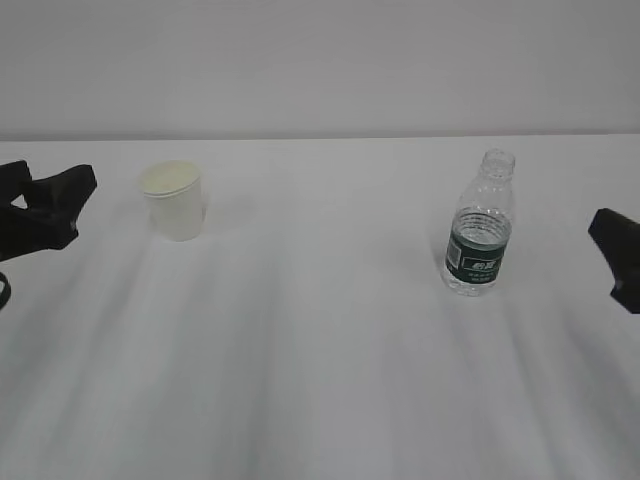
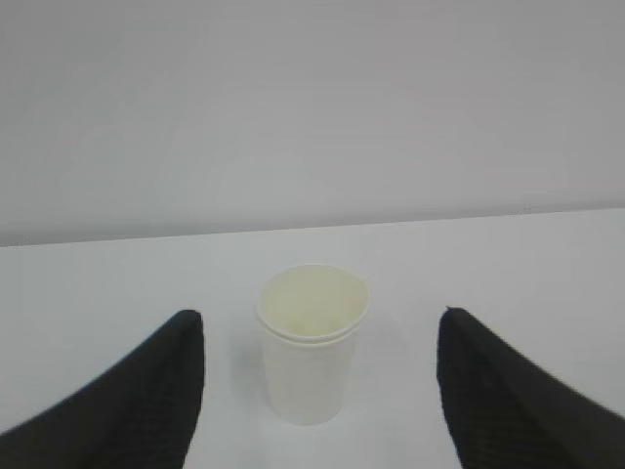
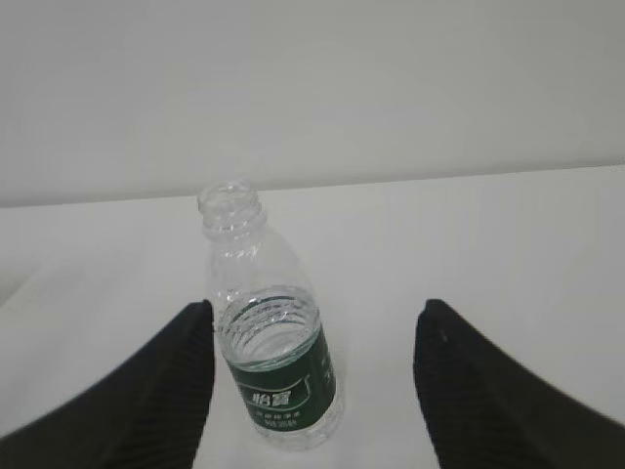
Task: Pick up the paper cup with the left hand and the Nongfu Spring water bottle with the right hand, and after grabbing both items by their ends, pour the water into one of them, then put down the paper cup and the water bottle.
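The white paper cup (image 1: 175, 200) stands upright at the back left of the table, cream inside (image 2: 312, 342). My left gripper (image 1: 78, 206) is open to the cup's left, with a gap between them. In the left wrist view the cup stands ahead of the spread fingers (image 2: 146, 401), untouched. The clear, uncapped water bottle (image 1: 480, 225) with its dark green label stands upright at the right. My right gripper (image 1: 610, 255) is open at the frame's right edge, well clear of the bottle. In the right wrist view the bottle (image 3: 278, 362) stands ahead of the open fingers (image 3: 146, 401), nearer the left one.
The white table (image 1: 320, 350) runs back to a plain pale wall (image 1: 320, 60). Nothing else stands on the table between the cup and the bottle.
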`<move>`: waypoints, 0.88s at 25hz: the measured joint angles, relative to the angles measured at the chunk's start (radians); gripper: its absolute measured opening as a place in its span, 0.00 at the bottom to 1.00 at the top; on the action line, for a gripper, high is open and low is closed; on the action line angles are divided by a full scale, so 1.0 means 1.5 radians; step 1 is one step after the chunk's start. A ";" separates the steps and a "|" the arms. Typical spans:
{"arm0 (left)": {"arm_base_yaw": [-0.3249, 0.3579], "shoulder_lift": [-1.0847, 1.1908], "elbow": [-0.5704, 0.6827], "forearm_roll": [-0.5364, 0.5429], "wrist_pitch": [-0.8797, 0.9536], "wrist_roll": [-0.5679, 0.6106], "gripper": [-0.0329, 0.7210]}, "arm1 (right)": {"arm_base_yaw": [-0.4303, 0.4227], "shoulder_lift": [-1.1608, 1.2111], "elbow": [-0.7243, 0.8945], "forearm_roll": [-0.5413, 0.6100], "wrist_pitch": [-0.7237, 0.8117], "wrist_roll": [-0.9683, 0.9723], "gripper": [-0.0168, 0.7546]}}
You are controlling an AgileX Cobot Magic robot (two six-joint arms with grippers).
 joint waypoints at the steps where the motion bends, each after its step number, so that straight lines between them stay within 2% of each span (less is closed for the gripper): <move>1: 0.000 0.010 0.007 0.001 -0.024 0.000 0.75 | 0.000 0.029 0.004 -0.006 -0.036 0.000 0.65; 4: 0.000 0.029 0.036 0.004 -0.090 0.000 0.75 | 0.000 0.139 0.009 -0.021 -0.155 0.002 0.65; 6: 0.000 0.037 0.053 0.009 -0.107 0.000 0.75 | 0.000 0.217 0.006 -0.028 -0.196 0.005 0.65; 12: 0.000 0.041 0.061 0.024 -0.117 0.000 0.75 | 0.000 0.345 -0.009 -0.038 -0.209 0.012 0.65; 22: 0.000 0.086 0.061 0.032 -0.119 0.000 0.73 | 0.000 0.360 -0.063 -0.044 -0.215 0.012 0.65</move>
